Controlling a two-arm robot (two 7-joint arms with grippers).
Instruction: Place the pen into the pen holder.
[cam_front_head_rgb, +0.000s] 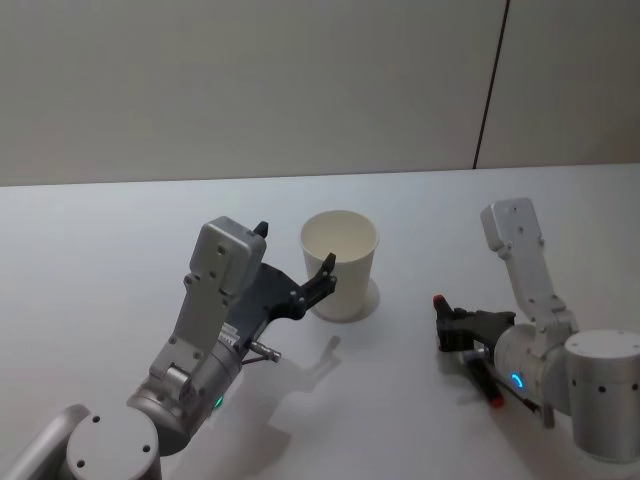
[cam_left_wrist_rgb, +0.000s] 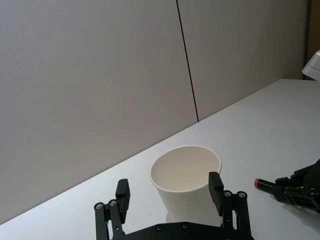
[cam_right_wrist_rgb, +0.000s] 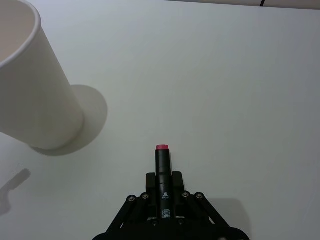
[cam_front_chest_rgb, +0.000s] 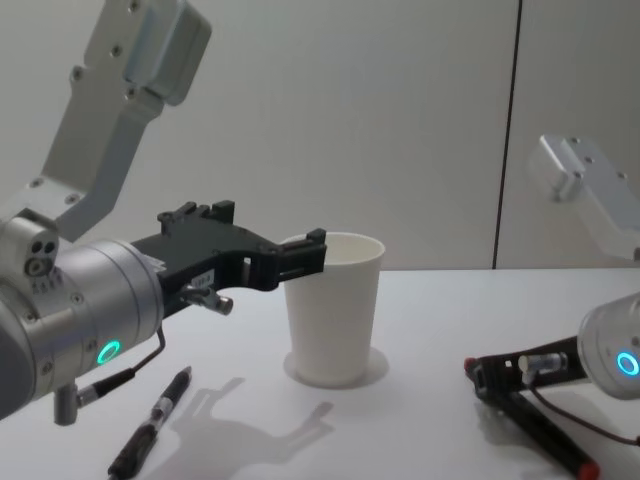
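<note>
**Pen held flat, holder off to the left**

Right wrist view: your right gripper (cam_right_wrist_rgb: 163, 179) was clamped on the pen (cam_right_wrist_rgb: 161, 157). The pen ran straight out along the gripper's own line, red end foremost, low over the table (cam_right_wrist_rgb: 240, 75). The pen holder (cam_right_wrist_rgb: 35, 95) stood upright, off to one side of that line rather than ahead of it.

Head view: the holder sat to the left of your right gripper and a little farther out. Your left gripper (cam_front_head_rgb: 296, 252) was the nearer one, hanging open just beside the holder.

Left wrist view: its spread fingers flanked the holder's near wall. I could not tell whether they touched it.

Chest view: the held pen lay low, below the holder's rim, while the mouth faced up. You would likely have needed to lift the pen, carry it left and tip it on end. A second pen (cam_front_chest_rgb: 152, 422) lay on the table under your left arm.
</note>
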